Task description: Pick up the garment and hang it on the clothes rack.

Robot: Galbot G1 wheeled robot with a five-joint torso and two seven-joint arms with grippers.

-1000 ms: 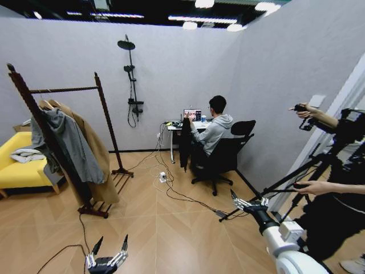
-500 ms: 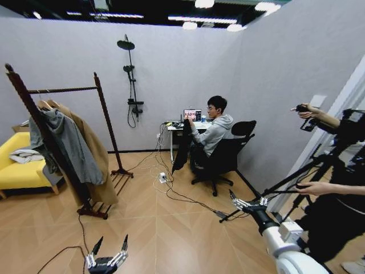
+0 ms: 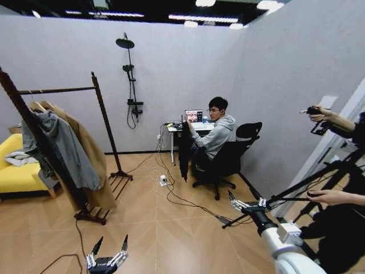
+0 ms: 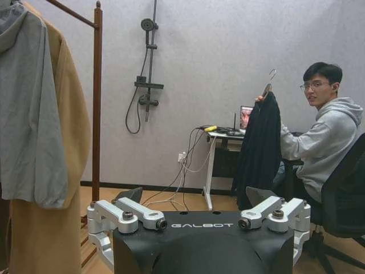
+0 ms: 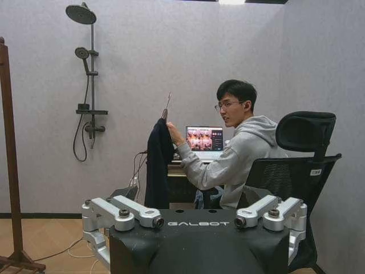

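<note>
The garment [image 3: 183,149], a long black coat on a hanger, hangs from the raised hand of a person seated at the far desk; it also shows as the garment [image 4: 259,151] and the garment [image 5: 158,162]. The clothes rack [image 3: 101,117] stands to the left, a dark wooden frame with one bar, seen too as the clothes rack [image 4: 97,103] and the clothes rack [image 5: 8,148]. My left gripper [image 3: 108,252] is low in front, open and empty. My right gripper [image 3: 246,201] points forward on the right, open and empty. Both are far from the coat.
A grey hooded jacket [image 3: 60,145] and a tan coat [image 3: 91,160] hang on the rack. A yellow sofa [image 3: 14,174] stands at the left, cables [image 3: 177,197] trail over the floor, and a tripod [image 3: 319,177] with a person stands at the right. An office chair [image 3: 231,160] is by the desk.
The whole picture has barely shifted, so the camera did not turn. The seated person turned from the laptop toward me and swung the black coat, which now hangs straight. Both grippers are unchanged.
</note>
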